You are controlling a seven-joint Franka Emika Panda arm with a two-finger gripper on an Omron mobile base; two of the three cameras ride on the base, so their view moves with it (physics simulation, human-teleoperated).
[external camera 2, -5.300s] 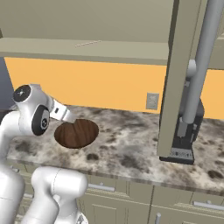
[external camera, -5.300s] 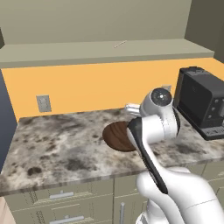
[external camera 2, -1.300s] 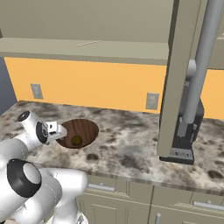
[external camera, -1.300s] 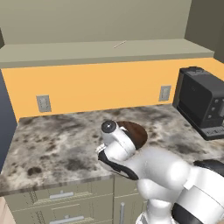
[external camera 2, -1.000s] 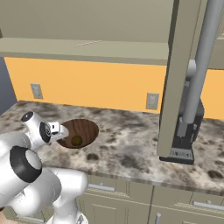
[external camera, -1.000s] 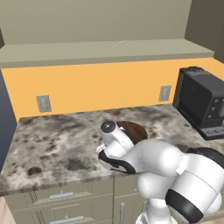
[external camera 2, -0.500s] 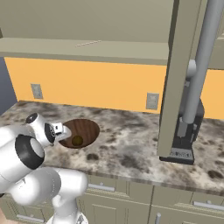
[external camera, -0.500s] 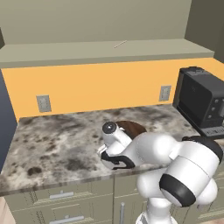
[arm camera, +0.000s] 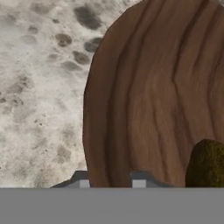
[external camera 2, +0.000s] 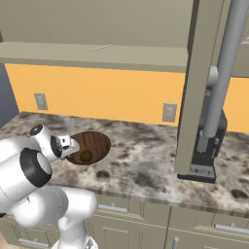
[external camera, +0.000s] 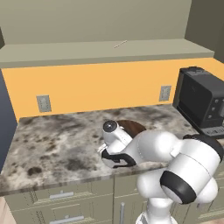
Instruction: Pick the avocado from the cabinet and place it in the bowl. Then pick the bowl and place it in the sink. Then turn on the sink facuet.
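Hand view: fingers (arm camera: 109,178) now clamped across the near rim of the bowl (arm camera: 157,87), wide apart a second ago. Avocado (arm camera: 206,162) resting inside, bowl on the counter (arm camera: 39,87). Looks ready for the lift toward the sink.

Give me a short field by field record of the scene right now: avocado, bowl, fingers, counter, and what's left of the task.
avocado: lying inside the bowl, dark olive, off-centre
bowl: brown wood, resting on the counter
fingers: straddling the bowl's near rim, one tip outside and one inside, closed in on the rim
counter: speckled stone; a dark coffee machine stands at its right end
cabinet: shelf above the orange wall
task stage: avocado already in the bowl; bowl not yet lifted
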